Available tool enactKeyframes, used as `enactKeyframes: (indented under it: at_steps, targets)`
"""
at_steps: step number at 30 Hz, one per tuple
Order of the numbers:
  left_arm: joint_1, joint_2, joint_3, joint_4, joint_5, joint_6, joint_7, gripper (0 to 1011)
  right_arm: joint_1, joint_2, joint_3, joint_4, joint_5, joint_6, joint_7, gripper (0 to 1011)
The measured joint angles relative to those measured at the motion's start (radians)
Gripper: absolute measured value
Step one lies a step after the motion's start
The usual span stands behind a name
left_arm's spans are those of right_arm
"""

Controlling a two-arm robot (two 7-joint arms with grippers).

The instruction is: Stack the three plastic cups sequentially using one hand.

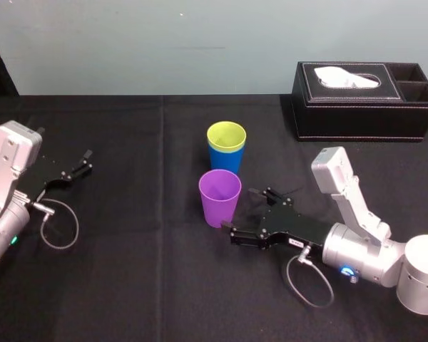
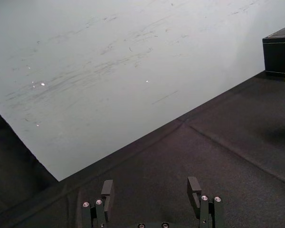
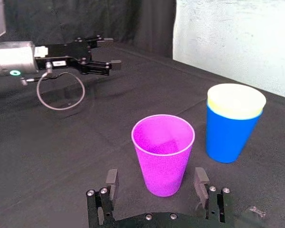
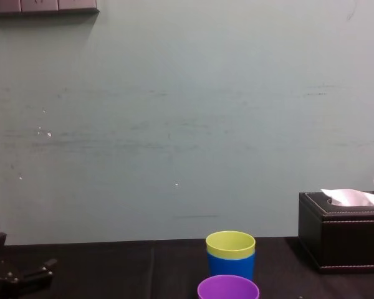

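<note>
Fingers [image 3: 201, 178] of the right gripper [image 1: 238, 209] are spread wide and hold nothing. The purple cup [image 1: 220, 196] stands upright just ahead of their tips, and in the right wrist view a gap shows on each side of it.

Black cloth covers the worktop [image 1: 128, 278], which runs back to a pale wall. At its far right corner sits a black leather tissue box [image 1: 357, 114] with white stitching and a white tissue poking from its top; it is well apart from the cups.

The right arm, silver-grey with a blue light near its wrist, lies low over the worktop on the right, and its gripper reaches toward the middle. The left gripper [image 1: 89, 160] rests at the left edge of the worktop, well apart from the cups. Its fingers are also open and empty.

Near the middle of the worktop the blue cup [image 1: 226, 162] stands upright, with the yellow-green cup [image 1: 226, 135] nested inside it so that only the yellow-green rim rises above the blue. The purple cup stands on its own just in front of that pair, a little to their left, mouth up and empty. It is near them but does not touch them.
</note>
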Motion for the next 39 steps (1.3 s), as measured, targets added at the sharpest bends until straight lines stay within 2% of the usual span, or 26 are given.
enactKeyframes:
  at_steps: [16,27,39]
  targets:
    - [0.0,0.0,0.0,0.0,0.0,0.0,0.0,1011,0.065,-0.076,-0.015,0.085,0.009,0.045,-0.008,1000]
    - [0.0,0.0,0.0,0.0,0.0,0.0,0.0,1011,0.087,-0.099,-0.03,0.108,0.001,0.054,-0.013,1000]
    - [0.0,0.0,0.0,0.0,0.0,0.0,0.0,1011,0.097,-0.123,-0.037,0.125,-0.031,0.041,-0.042,1000]
